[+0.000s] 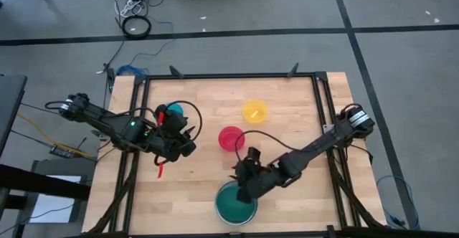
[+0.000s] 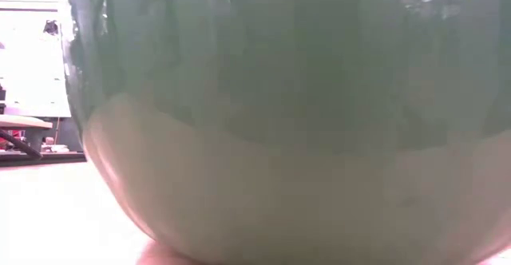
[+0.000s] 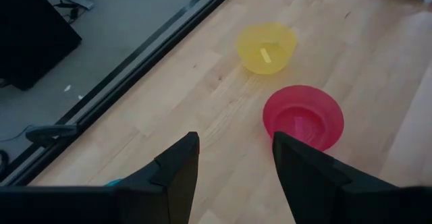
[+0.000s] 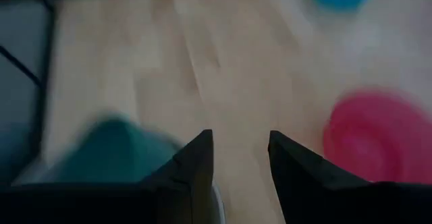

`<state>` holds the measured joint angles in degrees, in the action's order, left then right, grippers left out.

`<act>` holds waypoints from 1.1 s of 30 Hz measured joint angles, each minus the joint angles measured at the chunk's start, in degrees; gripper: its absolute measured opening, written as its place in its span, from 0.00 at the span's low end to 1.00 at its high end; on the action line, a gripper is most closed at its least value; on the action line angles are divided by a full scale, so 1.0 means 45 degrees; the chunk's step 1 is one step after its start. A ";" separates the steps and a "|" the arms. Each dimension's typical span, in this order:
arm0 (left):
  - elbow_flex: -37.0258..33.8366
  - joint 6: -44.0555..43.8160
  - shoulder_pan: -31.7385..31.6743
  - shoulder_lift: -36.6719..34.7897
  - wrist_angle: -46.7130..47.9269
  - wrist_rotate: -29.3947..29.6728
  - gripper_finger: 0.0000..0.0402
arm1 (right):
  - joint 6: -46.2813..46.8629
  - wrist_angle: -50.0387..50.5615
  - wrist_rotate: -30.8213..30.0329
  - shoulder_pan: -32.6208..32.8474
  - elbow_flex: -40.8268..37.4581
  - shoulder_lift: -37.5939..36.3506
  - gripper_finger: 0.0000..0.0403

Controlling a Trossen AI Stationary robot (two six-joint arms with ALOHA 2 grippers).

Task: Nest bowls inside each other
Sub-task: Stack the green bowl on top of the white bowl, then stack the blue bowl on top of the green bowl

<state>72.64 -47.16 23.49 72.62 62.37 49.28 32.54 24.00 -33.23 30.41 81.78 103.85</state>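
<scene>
A stack of nested bowls (image 1: 237, 203) stands at the table's near edge, with the dark teal bowl (image 4: 115, 150) on top inside. Its green outer wall (image 2: 287, 73) fills the low view. The red-pink bowl (image 1: 231, 137), the yellow bowl (image 1: 254, 111) and the cyan-blue bowl (image 1: 171, 111) each stand alone on the wood. My right gripper (image 4: 239, 150) hovers open just beyond the stack's far rim, pointing left between the stack and the red-pink bowl (image 4: 378, 136). My left gripper (image 3: 233, 160) is open over the table's left part, beside the cyan-blue bowl, and faces the red-pink bowl (image 3: 304, 116) and the yellow bowl (image 3: 266, 47).
A black frame rail (image 1: 229, 75) runs round the table top. Bare wood lies between the stack and the three single bowls. Cables lie on the floor (image 1: 136, 23) beyond the far edge.
</scene>
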 joint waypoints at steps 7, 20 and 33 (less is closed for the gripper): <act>0.0000 -0.0128 0.0016 0.0000 -0.0018 0.0039 0.49 | -0.2709 -0.2791 -0.0059 -0.0027 -0.0188 0.0182 0.33; 0.0000 -0.0322 0.0350 0.0005 0.0141 -0.0107 0.49 | -0.2601 -0.8844 -0.1347 0.0472 -0.4315 0.0427 0.33; -0.0044 -0.0916 0.0801 0.0005 0.0677 -0.0112 0.49 | -0.4427 -1.0386 -0.4060 0.1227 -0.4685 -0.0082 0.33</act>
<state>72.44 -51.28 27.09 72.64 65.41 48.77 12.62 -22.74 -51.50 35.93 60.70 103.49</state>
